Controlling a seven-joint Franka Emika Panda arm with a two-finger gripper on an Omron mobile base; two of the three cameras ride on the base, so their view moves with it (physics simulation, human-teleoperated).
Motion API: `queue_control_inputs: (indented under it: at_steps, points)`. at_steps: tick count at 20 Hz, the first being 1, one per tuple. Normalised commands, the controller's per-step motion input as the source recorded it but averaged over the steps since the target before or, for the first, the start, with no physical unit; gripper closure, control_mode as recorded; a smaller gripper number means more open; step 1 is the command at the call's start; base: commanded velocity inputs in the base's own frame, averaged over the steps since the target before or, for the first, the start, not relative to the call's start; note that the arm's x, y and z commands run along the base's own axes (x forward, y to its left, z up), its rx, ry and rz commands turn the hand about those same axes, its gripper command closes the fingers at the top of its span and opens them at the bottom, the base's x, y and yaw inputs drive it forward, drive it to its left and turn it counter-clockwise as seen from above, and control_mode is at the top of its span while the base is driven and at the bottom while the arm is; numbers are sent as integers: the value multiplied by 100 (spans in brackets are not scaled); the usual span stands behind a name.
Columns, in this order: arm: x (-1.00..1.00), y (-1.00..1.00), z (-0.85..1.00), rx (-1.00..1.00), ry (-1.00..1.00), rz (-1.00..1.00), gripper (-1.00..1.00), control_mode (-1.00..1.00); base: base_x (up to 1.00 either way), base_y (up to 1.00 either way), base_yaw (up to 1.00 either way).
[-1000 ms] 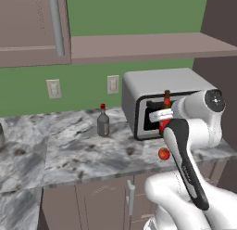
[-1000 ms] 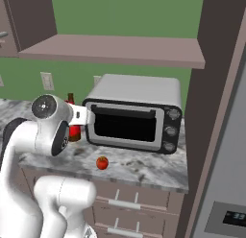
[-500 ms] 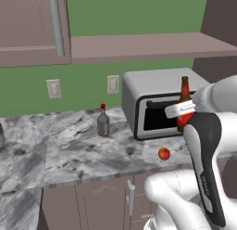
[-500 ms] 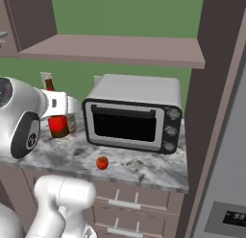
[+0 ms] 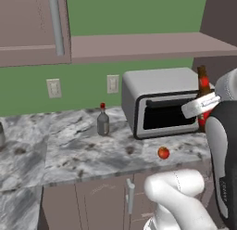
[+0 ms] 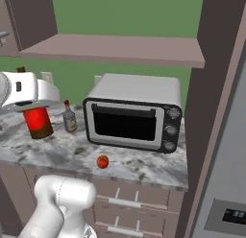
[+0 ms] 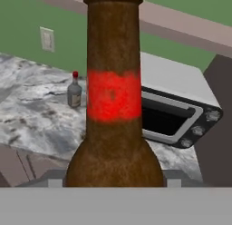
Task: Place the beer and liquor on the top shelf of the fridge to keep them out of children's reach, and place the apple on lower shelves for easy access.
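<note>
Tall grey fridge (image 6: pixel 226 184) off to the right, door seemingly shut. Grey toaster oven (image 6: pixel 132 114) between. Gripper (image 6: pixel 36 95) clenched around the dark brown, red-labelled beer bottle (image 6: pixel 37 121), upright, lifted above the marbled counter (image 6: pixel 144 167). Grey red-capped liquor bottle (image 5: pixel 102 122) and red apple (image 5: pixel 163 153) resting there.

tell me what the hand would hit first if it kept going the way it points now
Probably the toaster oven: past the beer bottle held in the hand, it lies roughly ahead, though depth is unclear.
</note>
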Motion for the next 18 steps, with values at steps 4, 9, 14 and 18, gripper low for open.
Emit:
queue_control_inputs:
  at_steps: [4, 9, 14, 18]
  points:
    - [0, 0, 0, 0, 0, 0, 100, 100, -100, -3, 0]
    - [0, 0, 0, 0, 0, 0, 100, 100, -64, -6, 0]
    - [0, 0, 0, 0, 0, 0, 100, 100, -64, -40, -8]
    - [0, 0, 0, 0, 0, 0, 100, 100, -66, -71, -18]
